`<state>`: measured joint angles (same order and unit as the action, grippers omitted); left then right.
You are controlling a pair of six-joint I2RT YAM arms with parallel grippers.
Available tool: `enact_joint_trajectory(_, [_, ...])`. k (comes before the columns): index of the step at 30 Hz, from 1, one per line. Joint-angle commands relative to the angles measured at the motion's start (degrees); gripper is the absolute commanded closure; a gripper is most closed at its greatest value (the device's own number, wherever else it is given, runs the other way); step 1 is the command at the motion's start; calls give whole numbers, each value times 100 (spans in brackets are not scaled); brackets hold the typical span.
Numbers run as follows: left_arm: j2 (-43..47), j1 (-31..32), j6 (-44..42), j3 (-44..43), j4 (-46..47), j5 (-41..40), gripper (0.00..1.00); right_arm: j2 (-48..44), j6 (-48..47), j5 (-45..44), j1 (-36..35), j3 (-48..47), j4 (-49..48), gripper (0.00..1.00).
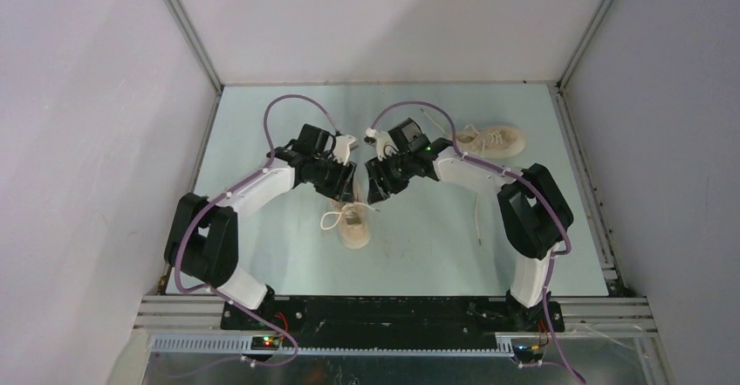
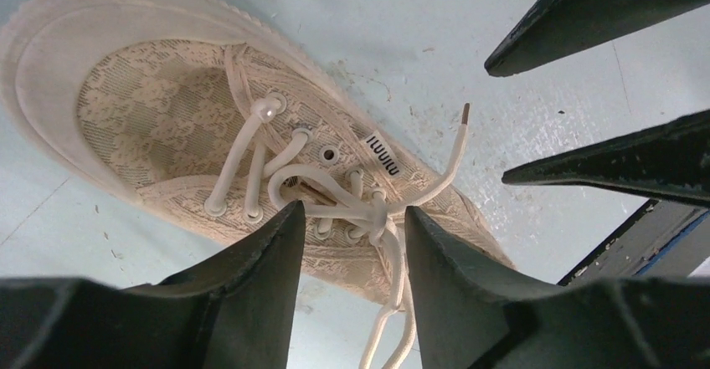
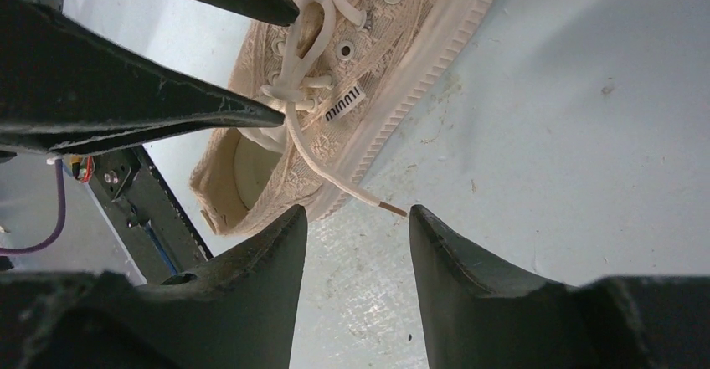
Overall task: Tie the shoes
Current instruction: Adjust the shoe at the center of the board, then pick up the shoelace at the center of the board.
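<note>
Two white-and-black arms lean in from either side and meet over the middle of the pale blue-green tabletop (image 1: 419,254). Right beneath where they meet lies a small cream-beige fabric sneaker (image 1: 353,226) with a woven pattern and a ribbed rubber rim, a little nearer than the tabletop's centre.

The left claw (image 2: 353,218) hangs just above the laced part of this sneaker. Its two dark fingers stand apart with nothing pinched between them. Through the gap I can see an off-white knot (image 2: 377,214) where the laces cross, with a loop lying over the eyelets beside it.

The right claw (image 3: 356,218) comes in from the other side, close by the sneaker's rim. It is parted about as wide and holds nothing. From the knot a brown-tipped lace end (image 2: 463,118) runs over the sneaker's side, past a small white label (image 2: 383,156) with dark letters. Its tip rests on the bare tabletop, just ahead of the right claw's fingers. The tips of the two claws are near each other, not touching.

A second sneaker (image 1: 496,140) of the same make sits at the far right, well apart from the first. A loose lace (image 1: 477,219) trails toward the near edge, beside the right arm's elbow.
</note>
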<state>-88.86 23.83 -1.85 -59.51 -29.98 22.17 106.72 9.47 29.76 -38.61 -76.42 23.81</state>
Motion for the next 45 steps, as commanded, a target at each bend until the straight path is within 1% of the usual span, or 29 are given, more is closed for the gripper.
enact_joint_trajectory(1, [37,34,204,-228,-63,108,45,-264,-52,13,43,-26,-190,48])
enact_joint_trajectory(3, [79,34,-3,-219,-80,373,43,-244,-14,24,63,-27,-230,49])
enact_joint_trajectory(5, [168,33,-126,-116,-12,820,43,-191,79,91,93,-54,-285,51])
enact_joint_trajectory(8, [444,33,-174,228,553,1426,43,29,174,170,135,-296,-260,53])
enact_joint_trajectory(9, [581,33,-183,396,754,1485,42,93,216,188,159,-365,-239,53])
enact_joint_trajectory(11, [675,36,-227,510,833,1575,41,295,249,246,184,-565,-137,54])
enact_joint_trajectory(13, [738,23,-285,487,698,1334,40,392,285,330,193,-706,-95,54])
enact_joint_trajectory(15, [887,-45,-332,442,560,810,39,463,329,503,199,-786,-116,54])
enact_joint_trajectory(16, [1035,-89,-311,432,535,685,38,494,346,556,197,-833,-115,54])
enact_joint_trajectory(18, [1262,-291,-183,447,532,292,36,577,411,687,209,-880,-114,52])
enact_joint_trajectory(19, [1326,-474,-122,461,509,21,33,633,455,792,216,-890,-92,51])
enact_joint_trajectory(21, [1473,-811,-11,475,403,-213,29,643,389,934,223,-884,-3,49])
enact_joint_trajectory(22, [1524,-1052,0,466,338,-253,29,624,345,992,236,-842,25,47])
enact_joint_trajectory(24, [1619,-1426,-21,439,99,-296,27,484,-85,1339,242,-672,86,38])
enact_joint_trajectory(25, [1666,-1531,-10,444,-19,-322,25,322,-239,1375,232,-525,154,36])
enact_joint_trajectory(26, [1772,-1709,8,446,-62,-325,25,230,-577,1337,181,-449,200,34])
enact_joint_trajectory(29, [2197,-1909,104,574,-95,-197,22,-146,-975,1115,35,-115,438,31])
enact_joint_trajectory(31, [2465,-1937,132,771,19,-47,13,-327,-1108,961,-6,41,368,31])
enact_joint_trajectory(32, [2585,-1947,281,955,161,-200,3,-395,-1150,830,-24,49,310,33])
enact_joint_trajectory(33, [2642,-1954,620,1032,200,-312,2,-405,-1150,737,-48,-13,291,34])
enact_joint_trajectory(34, [2644,-2015,745,1166,257,-324,1,-357,-1112,517,-67,-105,295,36])
enact_joint_trajectory(35, [2645,-2072,916,1242,291,-251,0,-294,-1083,414,-100,-372,324,38])
enact_joint_trajectory(36, [2645,-2215,994,1401,370,-43,0,-92,-1032,234,-131,-544,435,45])
enact_joint_trajectory(37, [2659,-2291,1095,1474,431,144,1,32,-1003,149,-185,-959,508,48])
enact_joint_trajectory(38, [2670,-2492,1123,1606,561,584,7,312,-981,-46,-218,-1171,639,52])
enact_joint_trajectory(39, [2689,-2548,1171,1651,610,761,10,454,-881,-148,-297,-1612,702,52])
enact_joint_trajectory(40, [2707,-2596,1187,1703,658,962,16,758,-862,-302,-340,-1815,851,53])
enact_joint_trajectory(42, [2785,-2615,1203,1735,677,1043,20,1172,-855,-499,-474,-2605,1065,52])
enact_joint_trajectory(45, [2910,-2617,1198,1806,682,985,21,1615,-864,-713,-697,-3080,1207,49])
